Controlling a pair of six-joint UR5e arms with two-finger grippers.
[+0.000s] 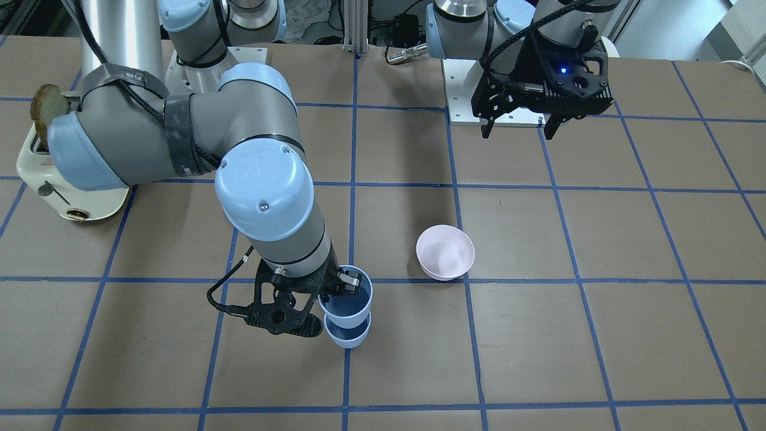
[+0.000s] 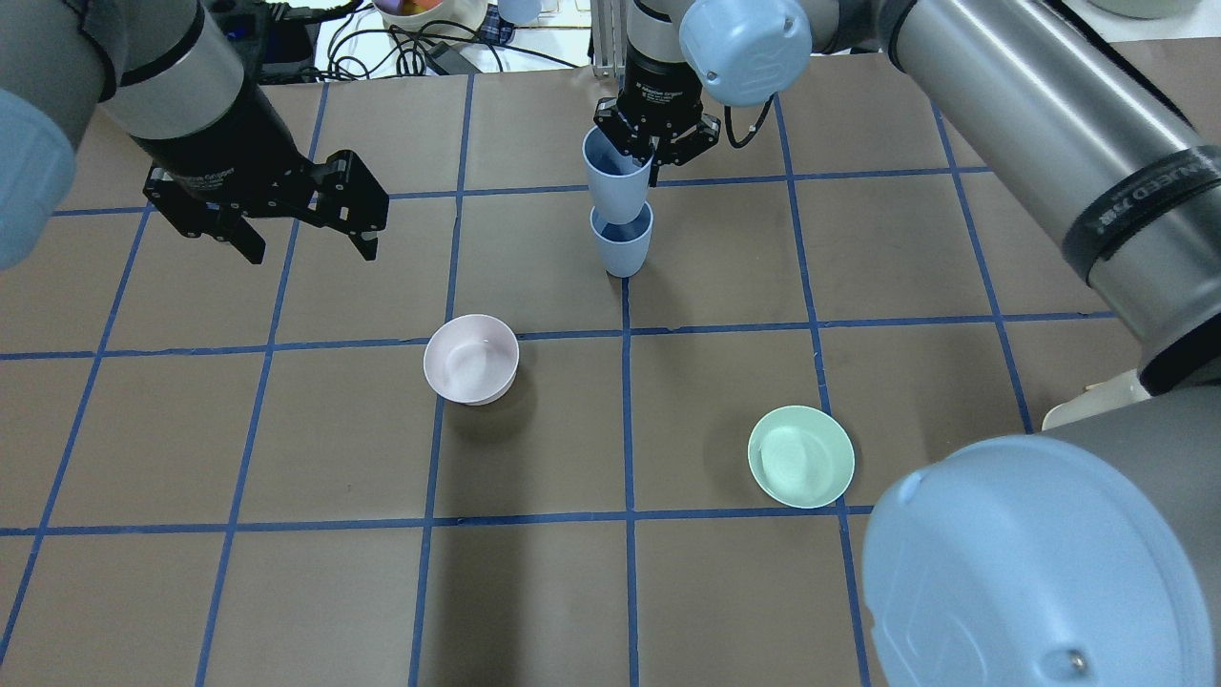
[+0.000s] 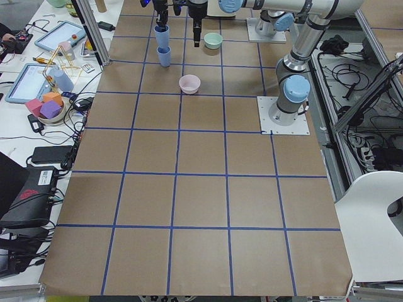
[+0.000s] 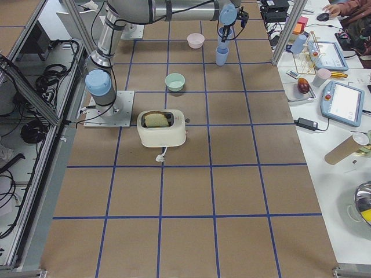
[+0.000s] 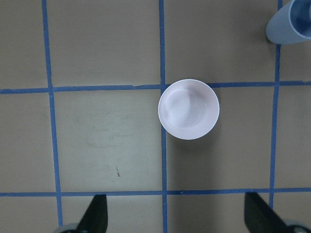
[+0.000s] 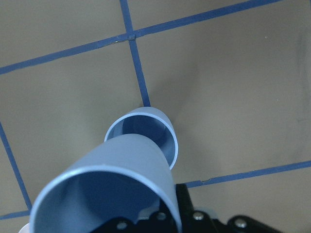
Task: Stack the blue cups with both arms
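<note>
Two of a kind, smooth, tapered, pale blue plastic: the upper cup, pinched at its rim by the right pincer, sits with its base at the mouth of the lower cup, which stands on the brown, blue-gridded table. Two round bowls lie apart: one pink bowl, one mint green bowl. The left pincer hangs spread and empty.

The upper blue cup is gripped at its rim by the right gripper, directly over the lower blue cup. The left gripper is spread open well left of it.
</note>
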